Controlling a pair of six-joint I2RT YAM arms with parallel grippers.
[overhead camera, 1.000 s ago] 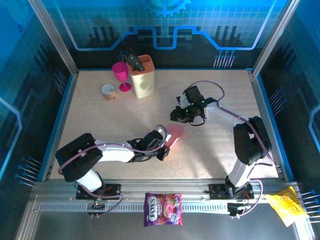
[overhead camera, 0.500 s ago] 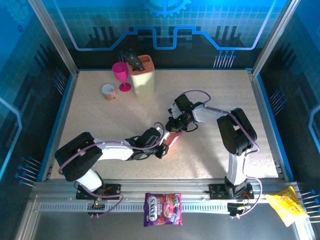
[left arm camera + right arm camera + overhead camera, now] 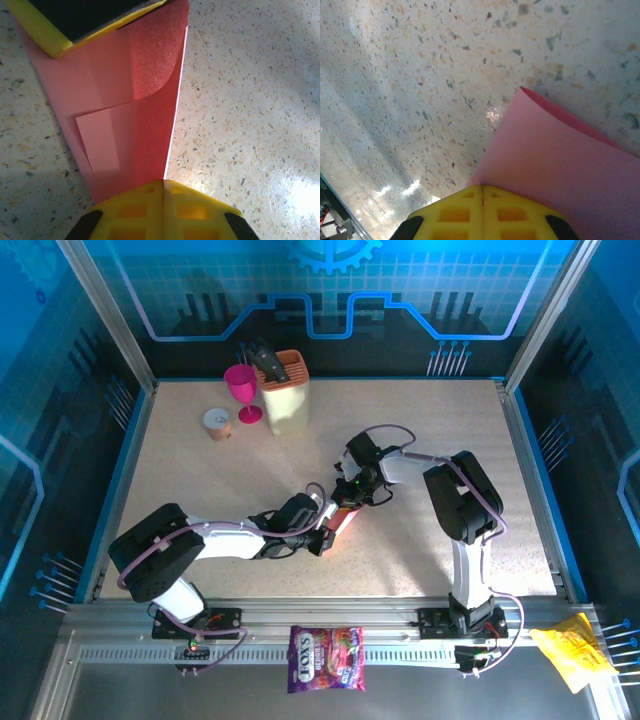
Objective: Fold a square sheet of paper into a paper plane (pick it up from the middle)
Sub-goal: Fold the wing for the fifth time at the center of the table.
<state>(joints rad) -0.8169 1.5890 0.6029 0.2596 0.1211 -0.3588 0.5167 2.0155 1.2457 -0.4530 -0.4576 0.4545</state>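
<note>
The pink-red sheet of paper (image 3: 346,517) lies folded into a narrow strip near the table's middle. In the left wrist view the sheet (image 3: 130,100) shows layered flaps and one curled fold. Its long crease runs straight into the seam of my left gripper (image 3: 164,182), which is shut on its near end. My left gripper (image 3: 327,534) sits low at the strip's lower-left end. My right gripper (image 3: 349,496) is at the opposite end, and one of its yellow fingers (image 3: 45,30) covers that end. In the right wrist view my right gripper (image 3: 482,187) is shut on the paper's edge (image 3: 560,165).
A beige knife block (image 3: 285,392), a magenta goblet (image 3: 241,390) and a small round cup (image 3: 217,423) stand at the back left. A purple candy bag (image 3: 326,658) and a yellow wrapper (image 3: 572,650) lie on the front rail, off the tabletop.
My right arm swung left and down from the open table to the far end of the paper, and its jaws shut there. My left gripper stayed shut on the near end.
</note>
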